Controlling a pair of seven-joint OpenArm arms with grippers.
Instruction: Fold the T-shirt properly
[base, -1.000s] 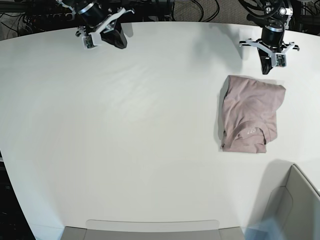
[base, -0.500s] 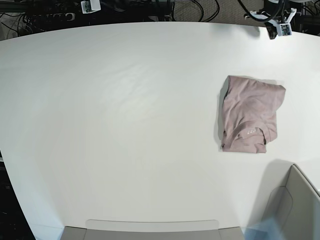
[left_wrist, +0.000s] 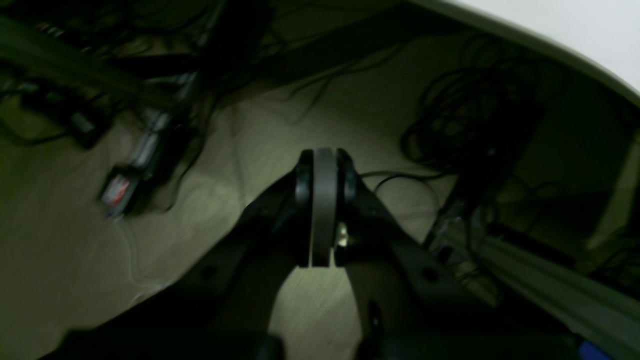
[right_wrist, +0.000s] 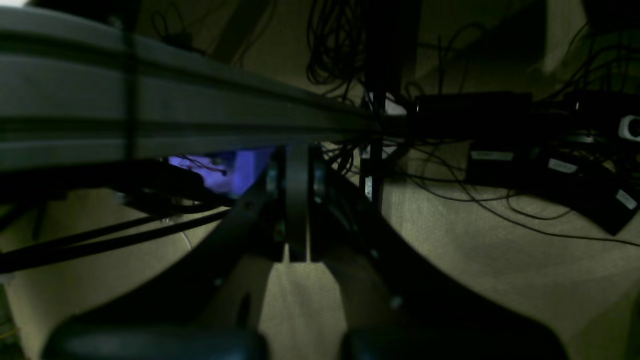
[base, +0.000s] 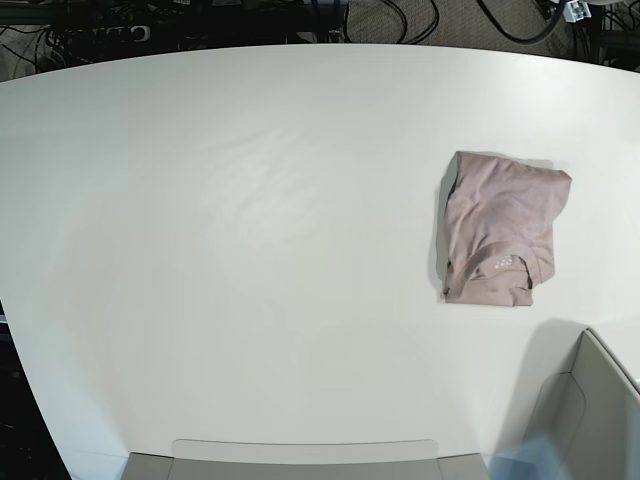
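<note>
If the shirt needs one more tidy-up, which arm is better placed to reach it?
Probably the left: the T-shirt lies folded on the table's right side in the base view, the left arm's side. Both grippers are shut, off the table.

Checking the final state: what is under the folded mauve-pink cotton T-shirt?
The mauve-pink cotton T-shirt lies folded flat on the white table. Its own lower layers hide the surface beneath it.

1. One T-shirt, folded into a compact bundle, lies on one white table.
2. Two grippers show, one per wrist view: the left gripper and the right gripper, each with its jaws pressed together.
3. One grey bin stands at the table's near corner.
</note>
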